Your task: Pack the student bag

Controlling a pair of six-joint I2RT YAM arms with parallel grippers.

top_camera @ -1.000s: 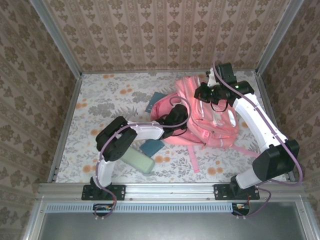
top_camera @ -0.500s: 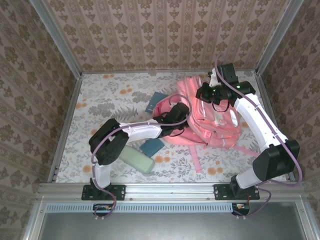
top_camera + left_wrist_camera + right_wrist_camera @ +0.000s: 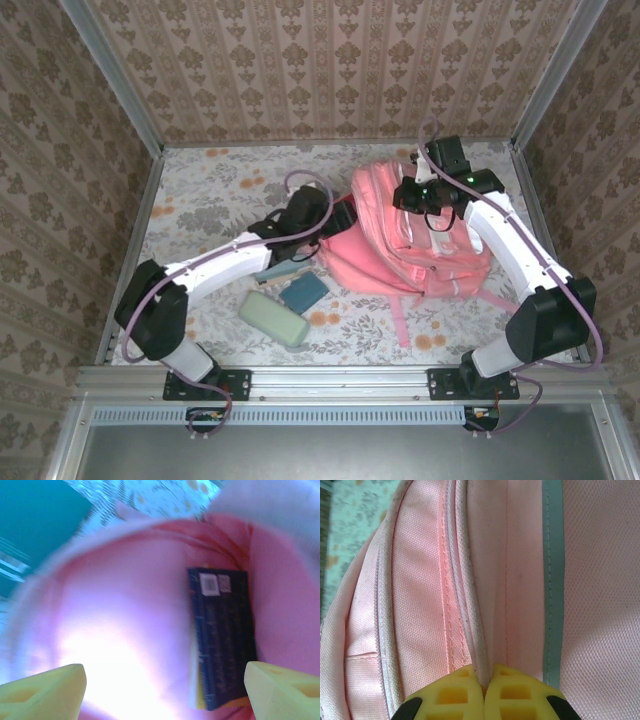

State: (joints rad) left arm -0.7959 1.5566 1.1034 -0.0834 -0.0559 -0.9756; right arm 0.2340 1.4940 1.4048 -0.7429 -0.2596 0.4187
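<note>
While the left tool point(image 3: 162, 696) hangs at the mouth of the student bag point(image 3: 415, 250) with its fingers spread wide and nothing between them, the right tool point(image 3: 483, 687) is pinched tight on a thin ridge of the bag's pink fabric beside a zip seam, apparently lifting the top. Just past the left tool, inside the pink lining, a dark book point(image 3: 225, 635) lies against the right wall of the compartment. The bag itself is held propped up on the right-centre part of the tabletop point(image 3: 200, 190), its mouth facing the middle. Near the front edge rest a pale green pencil case point(image 3: 273, 318) and a teal book point(image 3: 304, 291), both well outside the bag.

The risk, as I judge it, sits in that small pinch: so little cloth is caught that it could slip free, and the mouth would sag. The left tool's wide fingers could also snag the rim, dragging the bag and tipping the dark book out.
</note>
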